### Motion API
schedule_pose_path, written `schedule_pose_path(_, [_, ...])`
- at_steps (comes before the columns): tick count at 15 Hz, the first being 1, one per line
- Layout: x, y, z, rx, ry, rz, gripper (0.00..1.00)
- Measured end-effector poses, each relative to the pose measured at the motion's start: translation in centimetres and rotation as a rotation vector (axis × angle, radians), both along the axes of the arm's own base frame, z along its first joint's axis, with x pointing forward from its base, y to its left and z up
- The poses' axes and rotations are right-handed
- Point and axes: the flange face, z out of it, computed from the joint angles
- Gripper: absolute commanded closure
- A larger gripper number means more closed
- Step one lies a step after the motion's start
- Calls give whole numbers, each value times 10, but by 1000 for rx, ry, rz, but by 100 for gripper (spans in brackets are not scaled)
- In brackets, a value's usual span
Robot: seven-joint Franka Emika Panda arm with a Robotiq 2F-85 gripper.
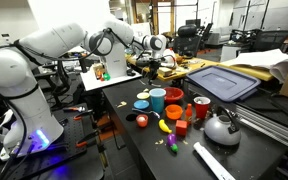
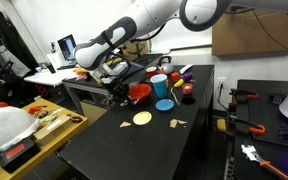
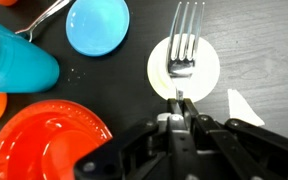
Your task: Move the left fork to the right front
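Note:
In the wrist view my gripper (image 3: 179, 102) is shut on the handle end of a pale silver fork (image 3: 184, 45). Its tines point away from me, over a round pale yellow disc (image 3: 162, 72) on the black table. A second silver fork (image 3: 44, 18) lies at the upper left by the teal cup (image 3: 14, 62). In both exterior views the gripper (image 1: 155, 66) (image 2: 121, 88) hangs low over the cluster of dishes. The fork is too thin to make out there.
A blue disc (image 3: 96, 25) and a red bowl (image 3: 44, 140) lie close to the gripper. On the table stand a teal cup (image 1: 158, 99), red cups (image 1: 174, 97), a grey kettle (image 1: 221, 127), a banana (image 1: 165, 126) and a flat white strip (image 1: 212, 160).

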Motion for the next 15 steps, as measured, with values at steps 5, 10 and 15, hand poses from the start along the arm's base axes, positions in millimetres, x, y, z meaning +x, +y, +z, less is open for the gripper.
schedule_pose_path(5, [-17,1,8,-15,31,0,98])
schedule_pose_path(10, [-33,-9,22,-17,23,2,98])
schedule_pose_path(15, [-49,-20,40,-6,-46,-4,98])
